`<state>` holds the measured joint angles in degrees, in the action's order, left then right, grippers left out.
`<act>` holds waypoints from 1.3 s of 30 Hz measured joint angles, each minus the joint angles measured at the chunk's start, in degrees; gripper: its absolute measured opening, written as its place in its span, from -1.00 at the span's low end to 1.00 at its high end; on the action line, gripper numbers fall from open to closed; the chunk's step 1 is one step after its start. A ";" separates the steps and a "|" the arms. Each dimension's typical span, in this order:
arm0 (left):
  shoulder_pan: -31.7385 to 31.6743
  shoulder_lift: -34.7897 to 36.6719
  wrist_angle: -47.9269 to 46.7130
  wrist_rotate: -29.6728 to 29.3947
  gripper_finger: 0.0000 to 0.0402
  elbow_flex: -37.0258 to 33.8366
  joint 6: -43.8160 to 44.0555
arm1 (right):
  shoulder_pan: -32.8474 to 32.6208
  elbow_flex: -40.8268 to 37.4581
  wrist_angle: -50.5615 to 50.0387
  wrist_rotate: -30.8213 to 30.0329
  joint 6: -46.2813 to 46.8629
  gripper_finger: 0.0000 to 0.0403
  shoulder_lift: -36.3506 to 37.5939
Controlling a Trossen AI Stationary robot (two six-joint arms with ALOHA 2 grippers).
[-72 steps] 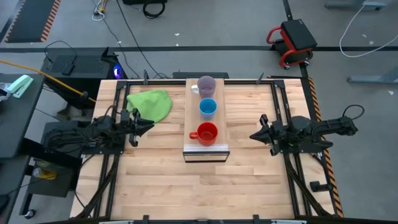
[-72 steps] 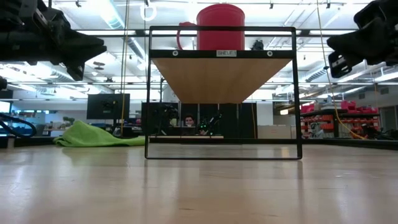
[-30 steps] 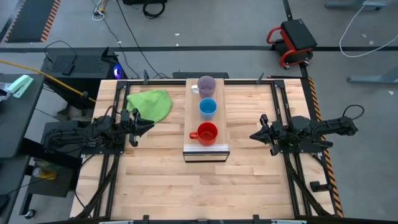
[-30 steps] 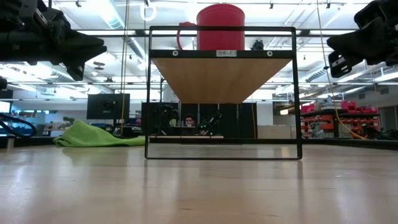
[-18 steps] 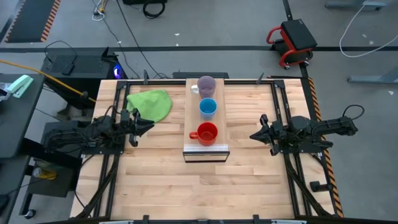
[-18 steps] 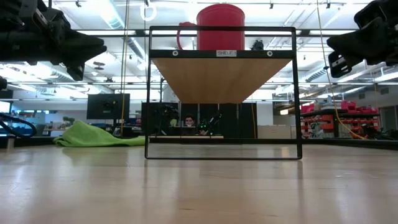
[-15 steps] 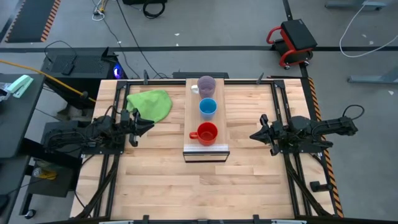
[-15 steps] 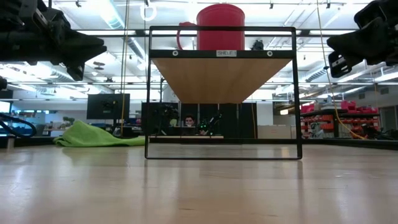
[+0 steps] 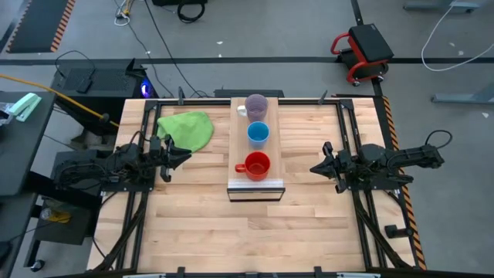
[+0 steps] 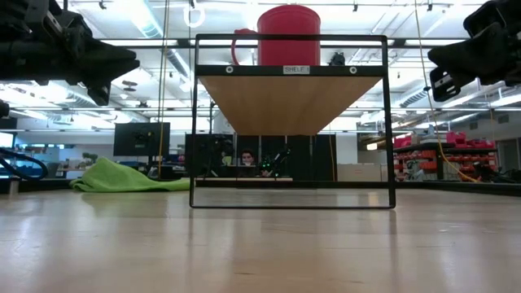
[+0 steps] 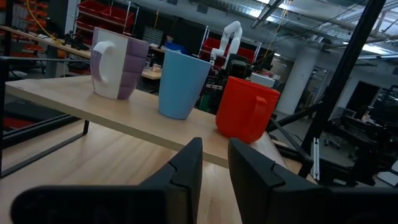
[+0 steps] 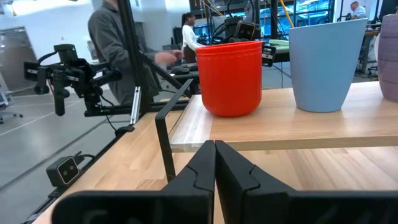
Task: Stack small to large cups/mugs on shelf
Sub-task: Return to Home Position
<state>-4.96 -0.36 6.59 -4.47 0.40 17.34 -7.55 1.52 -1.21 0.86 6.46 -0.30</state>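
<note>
Three cups stand on their bases in a row on the raised wooden shelf (image 9: 256, 184) at the table's middle: the red mug (image 9: 257, 165) at the near end, the light-blue cup (image 9: 258, 133) in the middle, the pale purple mug (image 9: 255, 106) at the far end. My left gripper (image 9: 185, 155) hangs left of the shelf, level, pointing at it, its fingers a narrow gap apart (image 11: 215, 163) and empty. My right gripper (image 9: 315, 167) hangs right of the shelf, level, pointing at it, shut (image 12: 214, 152) and empty. The red mug also shows in the low view (image 10: 287, 35).
A green cloth (image 9: 187, 127) lies on the table at the far left, beyond my left gripper. The shelf stands on a black frame (image 10: 195, 122) with open room beneath it. People (image 12: 118, 43) stand in the room beyond the table.
</note>
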 joint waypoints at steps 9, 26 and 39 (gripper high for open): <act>0.00 0.00 -0.01 0.00 -0.56 -0.02 0.00 | -0.01 0.00 0.00 0.00 0.00 -0.93 0.00; -0.01 0.00 -0.01 0.00 -0.55 -0.02 0.00 | -0.02 0.00 0.00 0.00 -0.02 -0.93 0.00; 0.00 0.00 -0.02 0.00 -0.55 -0.02 0.00 | -0.02 0.00 0.00 0.00 -0.01 -0.93 0.00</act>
<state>-4.96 -0.36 6.57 -4.47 0.38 17.34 -7.57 1.52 -1.21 0.86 6.45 -0.30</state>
